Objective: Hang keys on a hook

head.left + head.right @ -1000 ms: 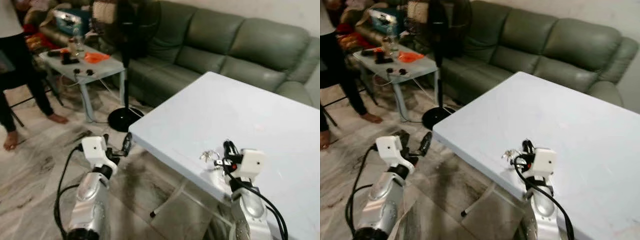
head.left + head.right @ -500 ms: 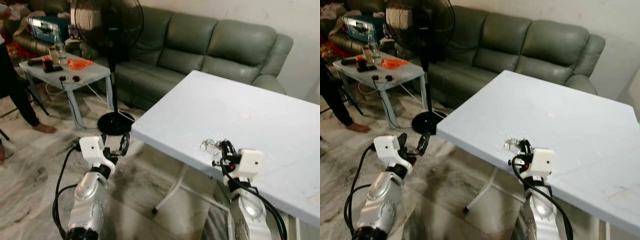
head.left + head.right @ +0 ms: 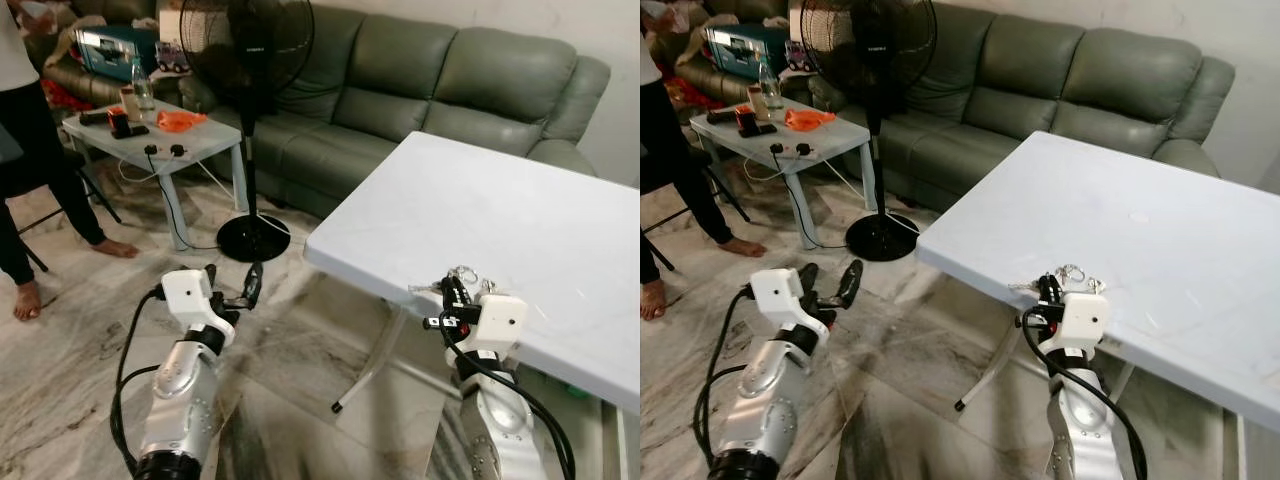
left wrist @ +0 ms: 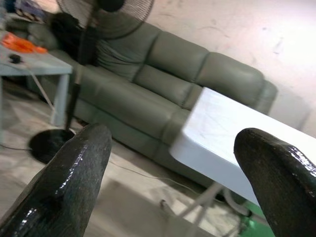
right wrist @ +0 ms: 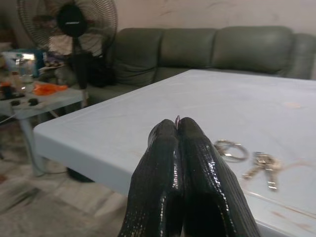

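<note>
1. Keys (image 5: 261, 165) and ring lying on the white tabletop (image 3: 520, 220) near its front edge, just beside the right gripper (image 5: 178, 123).
2. Right gripper pressed closed, possibly pinching a thin ring.
3. Left gripper (image 3: 232, 288) spread wide, beside the table, just above tabletop height.
4. Probably light, rigid, jangly, slippery metal; best pinched at the ring.

Seen from the robot's head, both eye views look forward and down across the white tabletop (image 3: 520, 220) toward the green sofa (image 3: 450, 90) and standing fan (image 3: 868, 60). Each wrist camera sits close behind its own black fingers, facing the same sofa, fan and tabletop edge from lower down.
</note>
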### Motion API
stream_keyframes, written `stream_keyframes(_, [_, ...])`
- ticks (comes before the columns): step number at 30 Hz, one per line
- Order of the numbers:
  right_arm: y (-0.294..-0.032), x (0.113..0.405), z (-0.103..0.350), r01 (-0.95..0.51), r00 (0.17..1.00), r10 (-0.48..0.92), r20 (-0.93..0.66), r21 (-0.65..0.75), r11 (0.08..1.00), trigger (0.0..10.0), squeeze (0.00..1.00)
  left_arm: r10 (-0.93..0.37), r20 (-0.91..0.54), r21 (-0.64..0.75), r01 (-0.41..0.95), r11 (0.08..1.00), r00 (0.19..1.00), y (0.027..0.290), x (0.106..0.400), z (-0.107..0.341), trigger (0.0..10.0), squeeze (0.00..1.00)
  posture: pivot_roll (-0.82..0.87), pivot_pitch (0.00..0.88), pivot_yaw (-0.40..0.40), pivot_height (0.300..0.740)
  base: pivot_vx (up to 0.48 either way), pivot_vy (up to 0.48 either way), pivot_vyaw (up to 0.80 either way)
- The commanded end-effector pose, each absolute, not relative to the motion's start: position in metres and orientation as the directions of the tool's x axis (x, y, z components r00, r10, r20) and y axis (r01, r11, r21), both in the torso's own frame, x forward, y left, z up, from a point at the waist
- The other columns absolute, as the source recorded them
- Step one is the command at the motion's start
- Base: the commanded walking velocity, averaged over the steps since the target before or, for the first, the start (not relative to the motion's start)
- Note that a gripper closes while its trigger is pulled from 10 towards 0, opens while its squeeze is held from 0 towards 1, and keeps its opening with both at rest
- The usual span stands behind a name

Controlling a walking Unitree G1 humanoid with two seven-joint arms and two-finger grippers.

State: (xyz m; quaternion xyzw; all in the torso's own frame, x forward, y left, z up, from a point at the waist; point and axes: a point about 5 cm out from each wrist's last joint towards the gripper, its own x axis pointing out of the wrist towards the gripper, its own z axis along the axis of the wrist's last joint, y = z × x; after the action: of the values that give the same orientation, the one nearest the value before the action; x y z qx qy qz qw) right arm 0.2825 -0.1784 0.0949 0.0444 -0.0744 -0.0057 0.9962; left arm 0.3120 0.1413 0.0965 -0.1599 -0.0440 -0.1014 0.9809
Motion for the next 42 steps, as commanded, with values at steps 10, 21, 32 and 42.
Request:
stream_keyframes(10, [-0.182, 0.287, 0.095, -0.007, 0.995, 0.003, 0.104, 0.039, 0.999, 10.0, 0.00, -0.183, 0.136, -0.305, 0.217, 0.927, 0.974, 0.139, 0.313, 0.100, 10.0, 0.00, -0.01, 0.000, -0.066, 0.740, 0.000, 0.000, -0.05])
stream_keyframes(21, [-0.179, 0.292, 0.096, -0.025, 0.995, 0.023, 0.094, 0.021, 0.999, 10.0, 0.00, -0.217, 0.146, -0.287, 0.251, 0.924, 0.965, 0.135, 0.317, 0.104, 10.0, 0.00, -0.01, 0.000, -0.064, 0.740, 0.000, 0.000, -0.72])
stream_keyframes(32, [-0.175, 0.295, 0.096, -0.029, 0.996, 0.028, 0.089, 0.018, 0.999, 10.0, 0.00, -0.237, 0.146, -0.252, 0.267, 0.930, 0.961, 0.136, 0.320, 0.105, 10.0, 0.00, -0.01, 0.000, -0.049, 0.740, 0.000, 0.000, -0.69])
stream_keyframes(42, [-0.169, 0.301, 0.098, -0.035, 0.994, 0.033, 0.101, 0.026, 0.999, 10.0, 0.00, -0.242, 0.162, -0.225, 0.274, 0.935, 0.957, 0.133, 0.326, 0.111, 10.0, 0.00, 0.00, 0.000, -0.050, 0.740, 0.000, 0.000, -0.69])
